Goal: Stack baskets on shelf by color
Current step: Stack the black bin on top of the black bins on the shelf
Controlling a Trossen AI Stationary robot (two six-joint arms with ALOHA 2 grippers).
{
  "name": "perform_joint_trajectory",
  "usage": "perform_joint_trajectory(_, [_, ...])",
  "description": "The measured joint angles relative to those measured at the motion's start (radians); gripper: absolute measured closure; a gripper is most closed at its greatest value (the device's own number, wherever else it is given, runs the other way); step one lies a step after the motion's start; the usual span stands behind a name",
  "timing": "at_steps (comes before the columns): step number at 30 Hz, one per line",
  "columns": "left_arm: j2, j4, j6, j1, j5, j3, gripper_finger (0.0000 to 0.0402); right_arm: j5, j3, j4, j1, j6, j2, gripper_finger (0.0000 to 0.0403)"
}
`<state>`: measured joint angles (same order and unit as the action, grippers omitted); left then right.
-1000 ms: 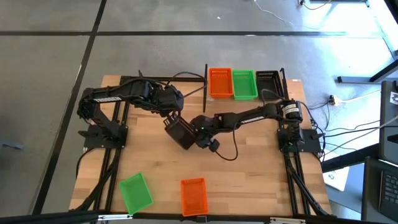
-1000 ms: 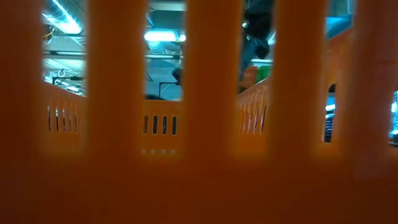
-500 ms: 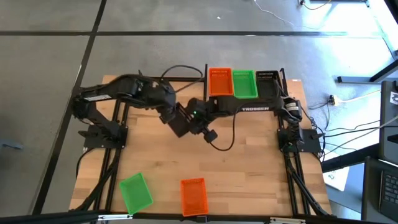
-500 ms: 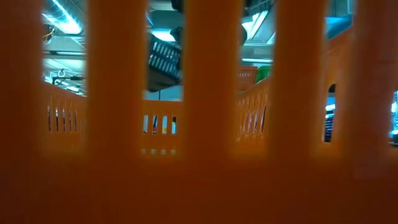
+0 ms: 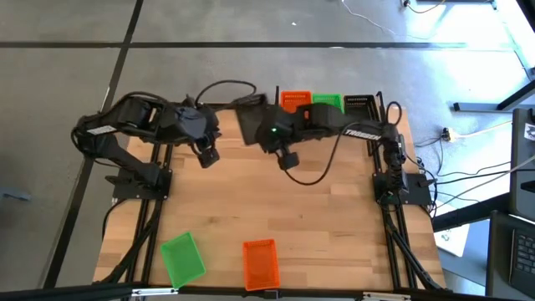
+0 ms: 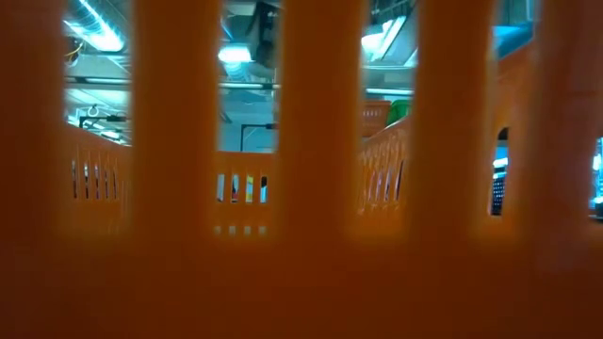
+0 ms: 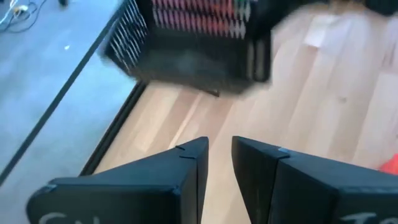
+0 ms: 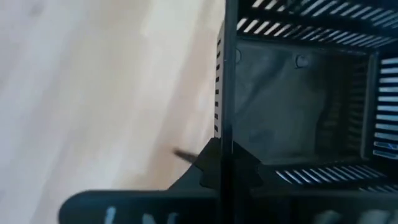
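Table (image 5: 334, 217): right end effector (image 8: 225, 163) clamps black basket (image 8: 298, 93) wall (shelf half hidden); left end effector (image 7: 219, 163) parted, empty.

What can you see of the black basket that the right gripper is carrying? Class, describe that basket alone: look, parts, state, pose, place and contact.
The black basket is a small rectangular tray of dark plastic with slotted, mesh-like walls and a plain floor. It is empty. The right gripper is shut on one side wall, one finger inside and one outside. In the high view the basket hangs tilted above the table's far edge, just left of the shelf, touching nothing else. The left gripper has no hold on it.
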<state>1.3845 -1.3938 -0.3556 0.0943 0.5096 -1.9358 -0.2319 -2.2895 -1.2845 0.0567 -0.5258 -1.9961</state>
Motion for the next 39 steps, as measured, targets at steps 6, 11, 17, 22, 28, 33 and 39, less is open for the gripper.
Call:
perform_joint_trajectory(6, [0.003, 0.049, 0.101, 0.005, 0.003, 0.0, 0.0337, -0.137, -0.04, -0.121, 0.007, 0.025, 0.057, 0.0403])
perform_joint_trajectory(11, [0.023, 0.097, 0.172, -0.003, 0.001, 0.0, 0.0337, -0.143, -0.039, -0.282, 0.048, 0.131, 0.142, 0.0403])
perform_joint_trajectory(17, [0.042, 0.168, 0.219, -0.02, -0.001, 0.0, 0.0337, -0.164, -0.027, -0.286, 0.089, 0.2, 0.291, 0.0403])
perform_joint_trajectory(22, [0.061, 0.185, 0.233, -0.048, -0.014, 0.0, 0.0337, -0.168, 0.072, -0.286, 0.124, 0.2, 0.458, 0.0403])
perform_joint_trajectory(28, [0.084, 0.228, 0.233, -0.087, -0.038, -0.001, 0.0337, -0.123, 0.349, -0.287, 0.203, 0.206, 0.674, 0.0403])
perform_joint_trajectory(33, [0.102, 0.266, 0.236, -0.117, -0.059, 0.0, 0.0337, -0.031, 0.605, -0.29, 0.297, 0.081, 0.833, 0.0403])
perform_joint_trajectory(39, [0.103, 0.266, 0.235, -0.13, -0.059, 0.0, 0.0337, -0.036, 0.834, -0.267, 0.405, -0.05, 0.928, 0.0403])
